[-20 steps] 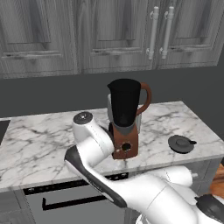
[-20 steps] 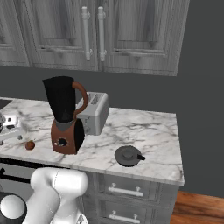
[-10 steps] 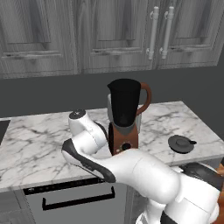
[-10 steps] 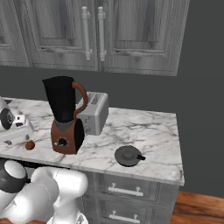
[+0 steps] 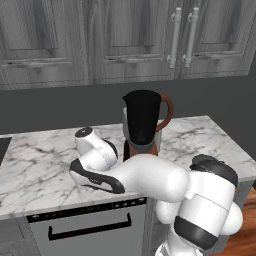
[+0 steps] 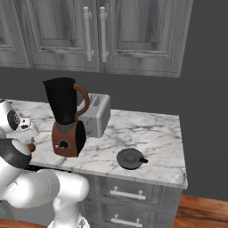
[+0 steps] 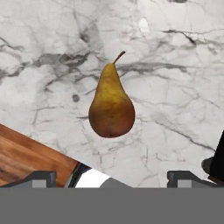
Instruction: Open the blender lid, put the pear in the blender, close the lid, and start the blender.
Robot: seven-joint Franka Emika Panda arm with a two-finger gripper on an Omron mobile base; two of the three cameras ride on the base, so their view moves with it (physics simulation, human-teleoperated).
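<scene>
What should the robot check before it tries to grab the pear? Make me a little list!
1. Pincer open wide enough for the pear: ok, tips stand far apart.
2. Pear lined up between the tips: ok, it sits midway in the hand view.
3. Pear lying free on the marble counter, nothing touching it: ok.
4. Blender jar top open: ok.
5. Blender lid out of the way: ok, it lies on the counter right of the blender.
6. Height above the pear: cannot tell.

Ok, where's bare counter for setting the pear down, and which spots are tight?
Open marble lies between the blender and the blender lid, and behind the lid toward the wall. Crowded: the blender against the toaster, and the front edge where the pear lies under the open gripper.
</scene>
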